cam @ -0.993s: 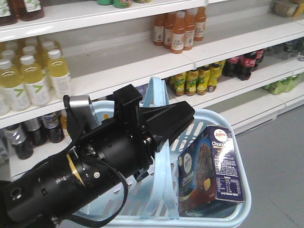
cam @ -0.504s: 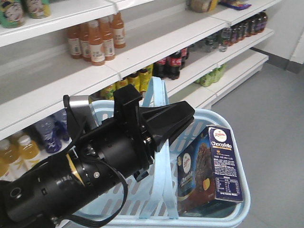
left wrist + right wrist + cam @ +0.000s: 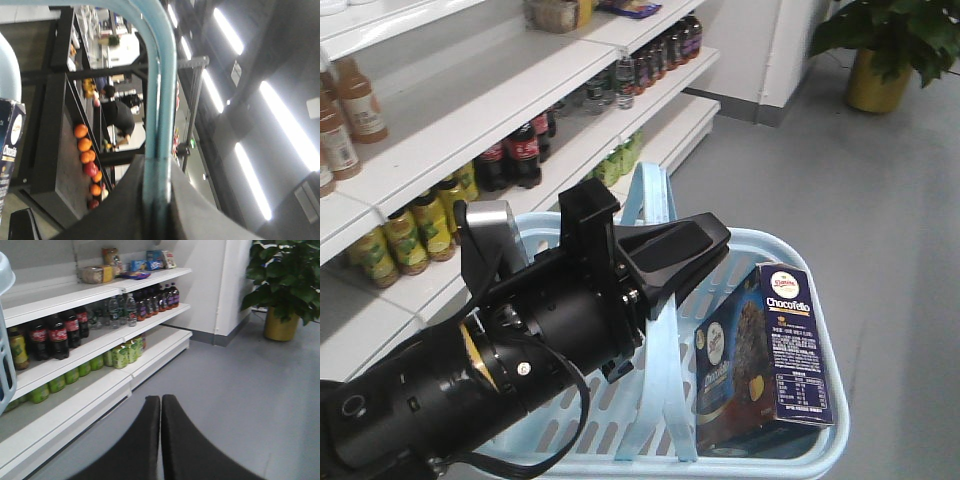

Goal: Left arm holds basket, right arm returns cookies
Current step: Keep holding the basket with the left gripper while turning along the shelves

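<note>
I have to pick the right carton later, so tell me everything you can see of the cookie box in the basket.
The cookie box is a tall, dark navy cardboard carton marked "Chocofello". It shows a chocolate cookie picture, a white oval logo and a panel of small white print on one side. It stands upright inside the light blue basket, at the right of the front view and close to the rim. Nothing grips it.

Left gripper (image 3: 157, 167) was clamped on the basket handles (image 3: 165, 75), both loops pressed together between the jaws. Cookies box (image 3: 9, 142) corner showed far left. Behind were a fruit rack (image 3: 85, 160) and ceiling light strips (image 3: 252, 180).
</note>
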Tool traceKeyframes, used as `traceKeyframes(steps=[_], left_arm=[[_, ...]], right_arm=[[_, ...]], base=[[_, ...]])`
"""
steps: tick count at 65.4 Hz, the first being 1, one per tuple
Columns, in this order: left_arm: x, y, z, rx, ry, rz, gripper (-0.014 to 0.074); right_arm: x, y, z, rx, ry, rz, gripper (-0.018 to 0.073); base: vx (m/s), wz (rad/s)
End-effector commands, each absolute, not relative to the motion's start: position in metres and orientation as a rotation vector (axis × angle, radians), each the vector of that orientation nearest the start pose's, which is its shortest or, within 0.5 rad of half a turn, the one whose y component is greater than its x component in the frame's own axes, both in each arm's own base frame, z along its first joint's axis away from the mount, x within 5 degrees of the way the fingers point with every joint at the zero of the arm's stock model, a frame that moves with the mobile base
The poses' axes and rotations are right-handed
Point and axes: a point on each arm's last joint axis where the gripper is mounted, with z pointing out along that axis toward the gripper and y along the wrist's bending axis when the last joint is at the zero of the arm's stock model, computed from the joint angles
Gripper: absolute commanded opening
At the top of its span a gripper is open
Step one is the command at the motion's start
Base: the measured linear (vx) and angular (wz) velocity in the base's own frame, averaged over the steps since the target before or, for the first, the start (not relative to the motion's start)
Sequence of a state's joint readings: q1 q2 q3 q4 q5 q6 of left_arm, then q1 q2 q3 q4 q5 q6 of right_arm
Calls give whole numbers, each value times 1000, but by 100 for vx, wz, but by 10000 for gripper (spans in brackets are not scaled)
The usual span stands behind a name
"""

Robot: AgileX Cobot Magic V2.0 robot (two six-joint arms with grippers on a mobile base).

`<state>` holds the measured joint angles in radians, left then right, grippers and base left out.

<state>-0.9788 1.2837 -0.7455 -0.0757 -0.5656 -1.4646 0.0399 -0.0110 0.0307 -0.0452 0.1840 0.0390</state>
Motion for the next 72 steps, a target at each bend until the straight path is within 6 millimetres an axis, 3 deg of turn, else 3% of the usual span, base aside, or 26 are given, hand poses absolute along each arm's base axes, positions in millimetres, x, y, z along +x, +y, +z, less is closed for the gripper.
traceKeyframes(steps=[1, 34, 72], left_arm=[[155, -226, 357, -463, 1529, -2051, -6], [155, -226, 357, -463, 1529, -2051, -6], [155, -226, 357, -463, 1529, -2051, -6]], right_arm=[[56, 2, 194, -40, 1600, 15, -8], [56, 2, 194, -40, 1600, 15, -8], [56, 2, 194, -40, 1600, 15, -8]], base=[[15, -60], [12, -41], [13, -8]])
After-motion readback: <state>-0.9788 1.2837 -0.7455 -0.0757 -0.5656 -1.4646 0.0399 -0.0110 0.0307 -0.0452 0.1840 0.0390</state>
